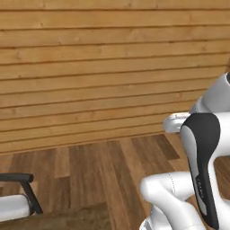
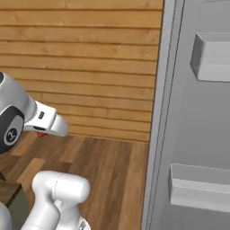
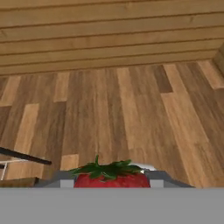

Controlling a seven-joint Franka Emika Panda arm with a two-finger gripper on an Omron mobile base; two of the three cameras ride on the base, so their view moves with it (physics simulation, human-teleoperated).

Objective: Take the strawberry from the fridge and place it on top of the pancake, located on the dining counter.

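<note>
In the left base view the white arm (image 1: 200, 170) rises at lower right over a plank floor (image 1: 90, 170), with a wooden wall behind; a stool (image 1: 15, 197) sits at lower left above a dark wooden edge that may be the desk, though I cannot be sure. In the right base view the fridge (image 2: 197, 117) door stands open on the right, its shelves showing, and a speck of red peeks under the hand (image 2: 42, 133). In the hand view the strawberry (image 3: 111, 177) sits clamped between the fingers, leafy top up, above the floor. The berry is in transit; carrying it well likely means keeping the grip firm and level while swinging toward the pancake, then releasing low.
</note>
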